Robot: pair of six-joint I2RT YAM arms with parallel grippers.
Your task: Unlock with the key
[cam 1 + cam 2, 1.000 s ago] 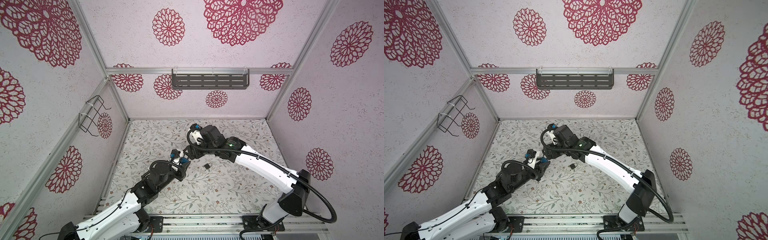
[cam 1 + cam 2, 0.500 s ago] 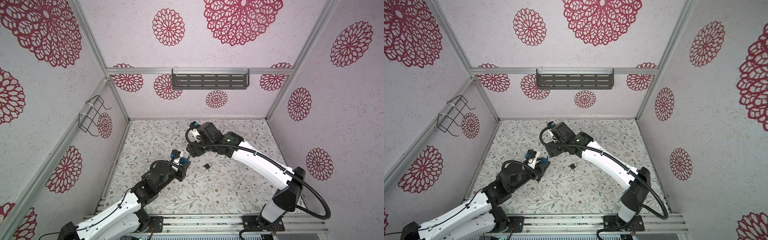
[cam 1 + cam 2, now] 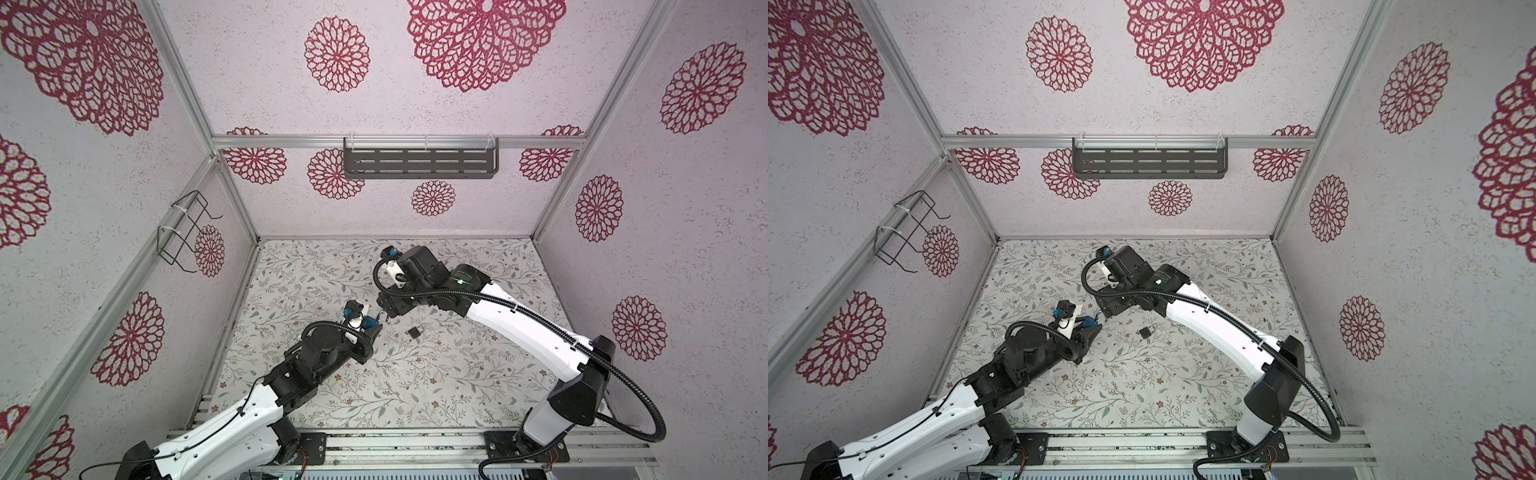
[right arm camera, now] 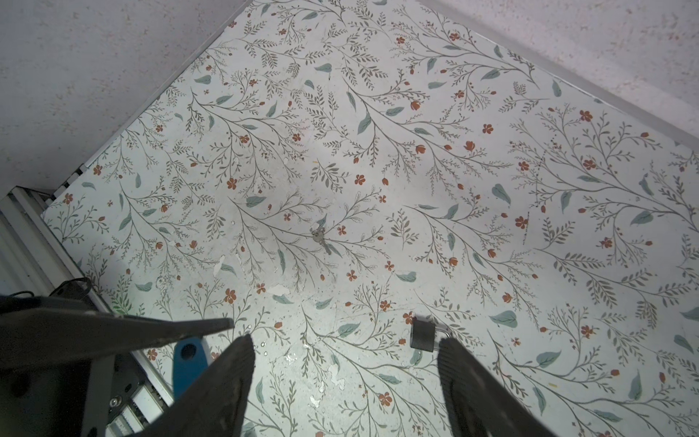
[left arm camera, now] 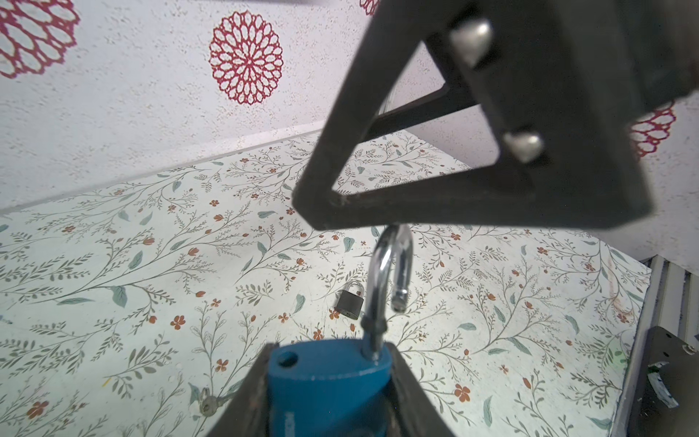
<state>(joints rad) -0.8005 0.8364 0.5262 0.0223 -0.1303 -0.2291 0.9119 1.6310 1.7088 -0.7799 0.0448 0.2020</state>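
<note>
Both top views: the left gripper (image 3: 373, 326) is clenched around a chunky blue padlock (image 3: 367, 322), holding it up off the flower-print tabletop (image 3: 457, 374), roughly mid-table. The right gripper (image 3: 384, 314) hangs just beside it at about 1 o'clock, jaws spread, nothing in them. A small black padlock (image 3: 414, 331) lies on the tabletop near the blue padlock's 3 o'clock, apart from both grippers.

Left wrist view: the blue padlock sits wedged between the left gripper's fingers. Its silver shackle (image 5: 386, 280) is popped, with one leg free of the body and its hole empty. A finger of the right gripper looms right by the shackle's bend; can't tell if they touch. A small silver key (image 5: 207, 404) lies on the tabletop by itself.

Right wrist view: the right gripper's fingers stand wide apart, empty. The small black padlock lies on the tabletop just past one fingertip, and the key sits farther out.
</note>
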